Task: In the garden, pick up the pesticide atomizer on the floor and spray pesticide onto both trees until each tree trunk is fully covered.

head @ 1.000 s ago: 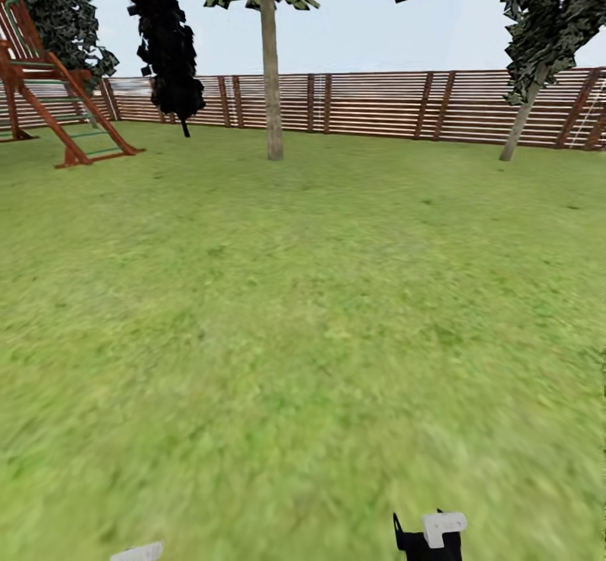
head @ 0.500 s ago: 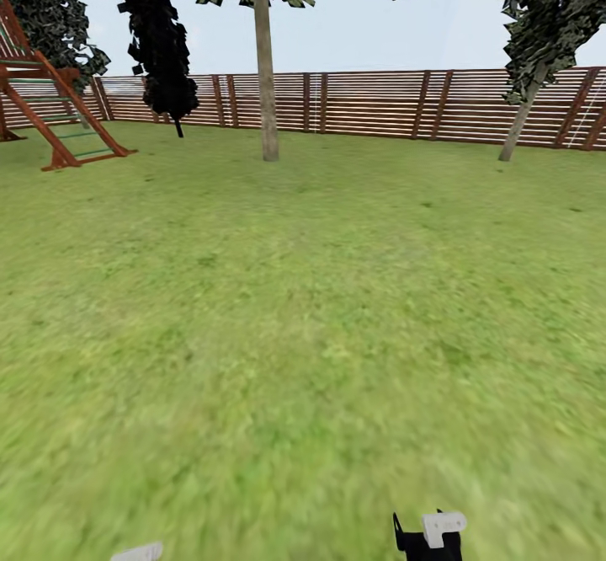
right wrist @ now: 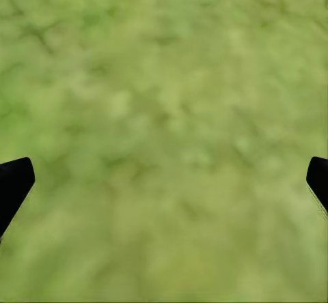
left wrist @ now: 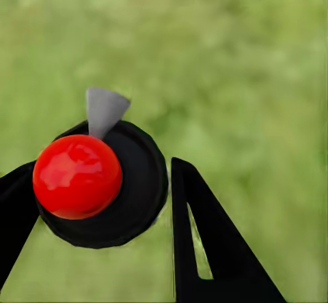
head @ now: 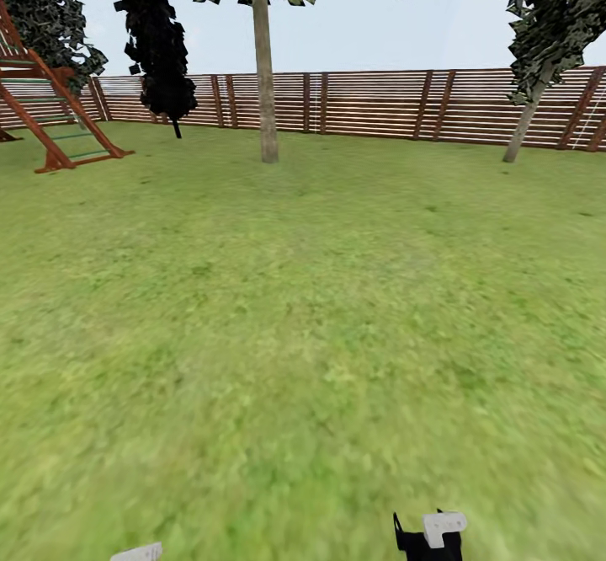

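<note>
Your left gripper [left wrist: 102,200] is closed around the atomizer [left wrist: 102,183]: in the left wrist view its two black fingers [left wrist: 205,241] press the black round body from either side, with the red ball cap facing the camera and a grey nozzle tip poking out beyond it. Below it is blurred grass [left wrist: 246,57], with nothing touching the bottle but the fingers.

Your right gripper [right wrist: 164,180] is spread wide and holds nothing; its fingertips [right wrist: 12,183] sit at opposite edges of the right wrist view, with bare turf between them.

In the head view, a white and black piece of the right arm [head: 431,534] shows at the bottom edge, and a small white sliver [head: 136,552] at the lower left edge.

Ahead of you the lawn [head: 320,308] runs open and flat all the way to the trees. The nearer trunk [head: 265,64] stands straight, ahead and slightly left, well clear of the fence [head: 379,104] behind it. A second, leaning trunk [head: 523,123] is at the far right, close to the fence. A dark cypress [head: 160,47] and a red-brown climbing frame [head: 50,114] occupy the far left. The slat fence closes the whole back edge.
</note>
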`<state>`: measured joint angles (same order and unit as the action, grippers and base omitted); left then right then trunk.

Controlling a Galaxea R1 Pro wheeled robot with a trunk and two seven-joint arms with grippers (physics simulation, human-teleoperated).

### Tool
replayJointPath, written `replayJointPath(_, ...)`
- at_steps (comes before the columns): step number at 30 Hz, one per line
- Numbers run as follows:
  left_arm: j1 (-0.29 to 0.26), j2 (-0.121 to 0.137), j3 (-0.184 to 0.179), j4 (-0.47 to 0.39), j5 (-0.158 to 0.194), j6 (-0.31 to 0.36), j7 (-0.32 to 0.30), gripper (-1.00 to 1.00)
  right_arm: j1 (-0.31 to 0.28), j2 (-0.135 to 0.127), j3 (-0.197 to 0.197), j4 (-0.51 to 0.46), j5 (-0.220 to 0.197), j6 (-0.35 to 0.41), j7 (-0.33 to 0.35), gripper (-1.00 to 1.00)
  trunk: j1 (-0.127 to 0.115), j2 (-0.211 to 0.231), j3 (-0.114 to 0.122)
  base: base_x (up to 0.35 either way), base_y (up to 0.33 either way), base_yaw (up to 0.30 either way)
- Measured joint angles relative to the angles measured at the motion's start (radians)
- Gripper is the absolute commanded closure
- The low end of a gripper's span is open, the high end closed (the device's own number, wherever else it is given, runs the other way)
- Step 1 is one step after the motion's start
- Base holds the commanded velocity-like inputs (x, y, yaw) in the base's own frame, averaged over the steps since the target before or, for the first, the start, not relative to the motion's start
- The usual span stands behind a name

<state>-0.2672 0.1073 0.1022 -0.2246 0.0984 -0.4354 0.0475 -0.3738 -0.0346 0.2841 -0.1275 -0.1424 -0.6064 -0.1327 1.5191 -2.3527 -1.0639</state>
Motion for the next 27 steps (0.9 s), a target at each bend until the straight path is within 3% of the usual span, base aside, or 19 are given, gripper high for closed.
replayJointPath(27,0.0,0.0,0.0,0.0,0.0,0.0,0.0,1.0,0.0,0.001,0.0,0.0,0.0,0.0,-0.001,-1.0,0.0,0.0,0.0,0.34,0.0,0.0)
